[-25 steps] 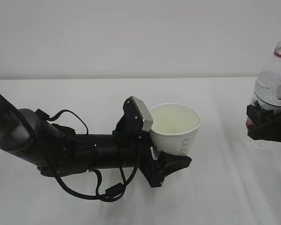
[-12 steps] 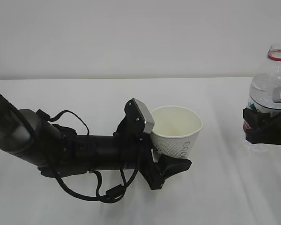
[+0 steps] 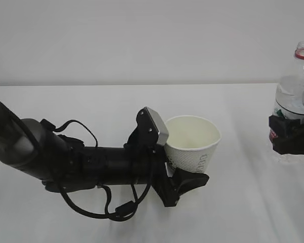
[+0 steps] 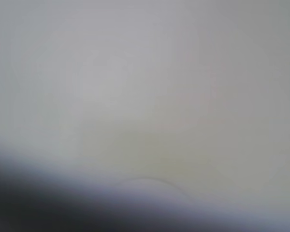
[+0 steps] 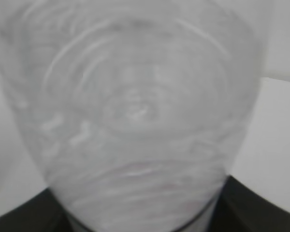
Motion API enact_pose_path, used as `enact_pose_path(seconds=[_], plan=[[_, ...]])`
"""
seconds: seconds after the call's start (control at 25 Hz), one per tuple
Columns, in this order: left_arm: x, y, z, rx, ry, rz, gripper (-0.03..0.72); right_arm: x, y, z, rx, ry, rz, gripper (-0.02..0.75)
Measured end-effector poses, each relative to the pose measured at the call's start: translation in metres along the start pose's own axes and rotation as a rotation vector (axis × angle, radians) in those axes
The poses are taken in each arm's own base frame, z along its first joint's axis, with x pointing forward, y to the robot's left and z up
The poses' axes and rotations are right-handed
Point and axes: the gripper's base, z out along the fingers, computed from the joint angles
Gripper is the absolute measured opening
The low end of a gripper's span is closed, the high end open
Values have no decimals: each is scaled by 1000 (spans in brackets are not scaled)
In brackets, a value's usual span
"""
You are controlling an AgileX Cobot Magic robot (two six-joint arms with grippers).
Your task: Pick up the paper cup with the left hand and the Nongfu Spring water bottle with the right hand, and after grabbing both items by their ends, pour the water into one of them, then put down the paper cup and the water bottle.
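Observation:
The white paper cup [image 3: 192, 144] with dark green print stands upright, mouth open, just right of the middle. My left gripper [image 3: 178, 161] is shut on its lower wall, the grey-plated finger behind and the black finger in front. In the left wrist view a blurred pale cup wall [image 4: 145, 96] fills the frame. At the right edge the clear Nongfu Spring water bottle [image 3: 297, 93] is upright and uncapped, with a red neck ring and water [image 3: 293, 104] inside. My right gripper [image 3: 290, 135] is shut on its lower body over the red label. The bottle [image 5: 135, 111] fills the right wrist view.
The white table [image 3: 91, 106] runs back to a plain pale wall. My long black left arm [image 3: 66, 162], with looping cables, lies across the left half of the table. The right arm is mostly cut off by the frame edge.
The cup and left gripper have drifted slightly right and down. The bottle swayed a little left, then back right. Both grips are unchanged.

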Motion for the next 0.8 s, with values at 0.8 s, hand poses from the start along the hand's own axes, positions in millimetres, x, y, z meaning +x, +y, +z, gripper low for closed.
enact_pose_path(seconds=[0.8], plan=[[-1,-16,8,45,6,6,526,-21,-1,-28,-1,-12,-50,421]])
